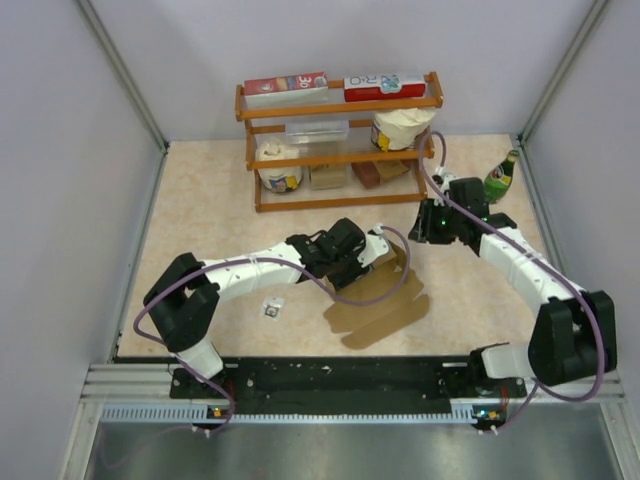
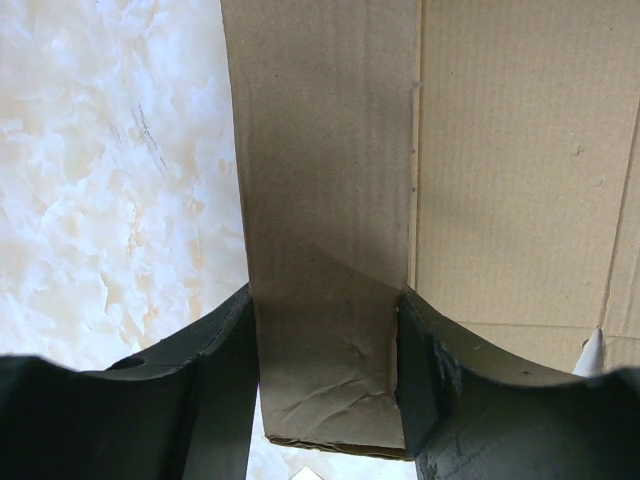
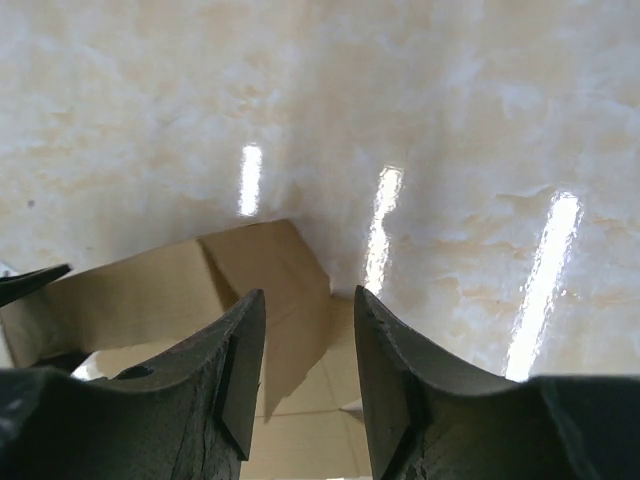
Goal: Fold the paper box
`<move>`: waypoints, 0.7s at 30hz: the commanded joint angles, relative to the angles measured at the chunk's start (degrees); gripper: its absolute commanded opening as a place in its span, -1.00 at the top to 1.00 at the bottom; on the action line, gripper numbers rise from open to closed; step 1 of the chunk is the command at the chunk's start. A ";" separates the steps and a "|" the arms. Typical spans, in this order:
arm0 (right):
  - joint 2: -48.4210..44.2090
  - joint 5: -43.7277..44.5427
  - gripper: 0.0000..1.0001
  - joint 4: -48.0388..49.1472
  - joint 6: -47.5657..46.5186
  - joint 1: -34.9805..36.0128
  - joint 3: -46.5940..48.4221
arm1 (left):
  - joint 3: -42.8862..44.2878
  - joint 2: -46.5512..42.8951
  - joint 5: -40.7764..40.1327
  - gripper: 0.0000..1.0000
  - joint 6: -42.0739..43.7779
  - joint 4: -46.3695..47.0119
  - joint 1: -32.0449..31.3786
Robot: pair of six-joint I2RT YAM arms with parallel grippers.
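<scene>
Marbled beige tabletop (image 1: 200, 210), walled in white, carries a wooden shelf (image 1: 340, 104) at its far edge, with red-and-white cartons (image 1: 285, 88) along the top tier and a green bottle (image 1: 500, 178) standing to the shelf's right. Near the middle of the table, between the two arms, lies the paper box (image 1: 385, 300), a brown die-cut sheet mostly flat on the surface with one flap raised at its far end. The left gripper (image 1: 362, 258) reaches across to that raised flap; its wrist camera shows the jaws standing apart with a cardboard strip filling the gap, both strip edges meeting the inner faces of the fingers (image 2: 215, 400), though whether they squeeze it cannot be told. The right gripper (image 1: 425, 226) hangs just beyond the box's far end, near the shelf; its jaws are parted by a narrow gap and hold nothing, with bare tabletop and a corner of the cardboard showing below them in the right wrist view. A small pale object (image 1: 271, 308) sits on the table under the left arm, apart from the box.
</scene>
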 commanded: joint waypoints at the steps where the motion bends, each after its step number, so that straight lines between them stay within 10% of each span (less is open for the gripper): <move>1: 6.72 1.59 0.16 3.97 -2.21 -0.29 2.82 | -0.50 0.12 -0.99 0.07 0.35 -2.09 -0.20; 21: 5.85 -6.06 0.02 0.71 -4.23 2.25 -5.00 | 1.96 2.06 0.85 0.08 -0.09 -2.88 -0.20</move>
